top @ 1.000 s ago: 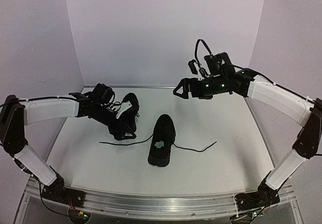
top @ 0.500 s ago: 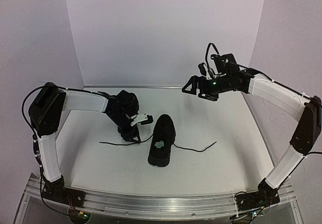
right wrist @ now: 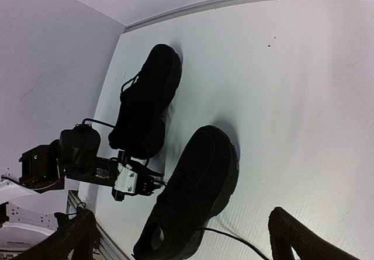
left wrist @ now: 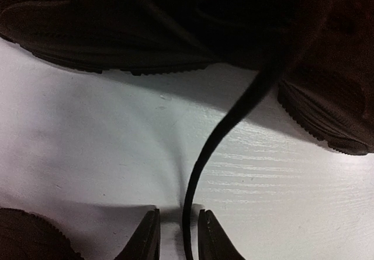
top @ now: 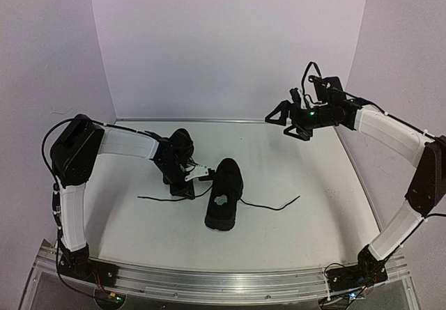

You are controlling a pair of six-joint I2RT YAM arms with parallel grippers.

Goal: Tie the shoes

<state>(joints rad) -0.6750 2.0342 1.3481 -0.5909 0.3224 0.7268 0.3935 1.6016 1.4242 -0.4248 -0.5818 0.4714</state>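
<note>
Two black shoes lie on the white table: one in the middle with a pale patch inside, one at the back left. The middle shoe's thin laces trail left and right. My left gripper is low between the two shoes, beside the middle one's left flank. In the left wrist view the lace runs between the fingertips of my left gripper; the jaws stand narrow, with a small gap still showing. My right gripper hovers open, high at the back right, holding nothing.
White walls close the table at the back and both sides. A metal rail runs along the near edge. The right wrist view looks down on both shoes and the left gripper.
My left gripper has swung right to the middle shoe's side and narrowed its jaws around the lace. The right arm has drawn back to the right.
</note>
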